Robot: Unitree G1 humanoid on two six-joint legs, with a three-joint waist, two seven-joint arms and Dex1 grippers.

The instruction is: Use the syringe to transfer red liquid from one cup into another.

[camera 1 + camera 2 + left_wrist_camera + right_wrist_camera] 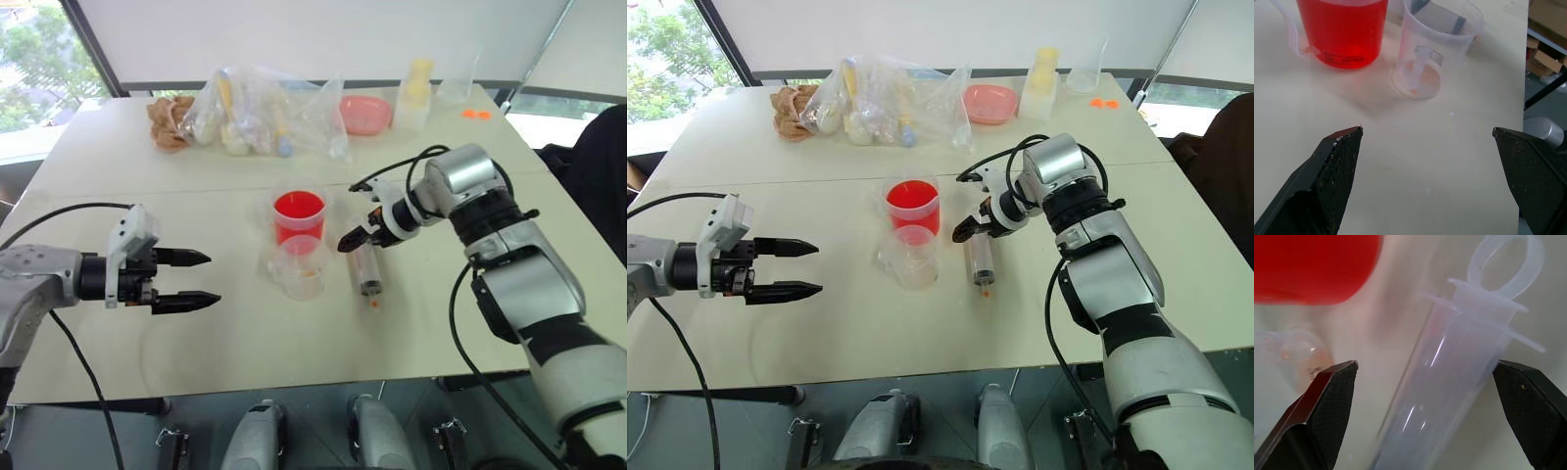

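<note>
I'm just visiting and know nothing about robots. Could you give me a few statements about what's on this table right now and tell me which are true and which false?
1. The large clear plastic syringe lies flat on the table. True.
2. The right gripper is clamped on the syringe. False: its fingers are spread open just above it.
3. The taller clear plastic cup holds red liquid. True.
4. The shorter clear plastic cup is full to the brim. False: only an orange trace at its bottom.
5. The left gripper holds a cup. False: open, empty.
</note>
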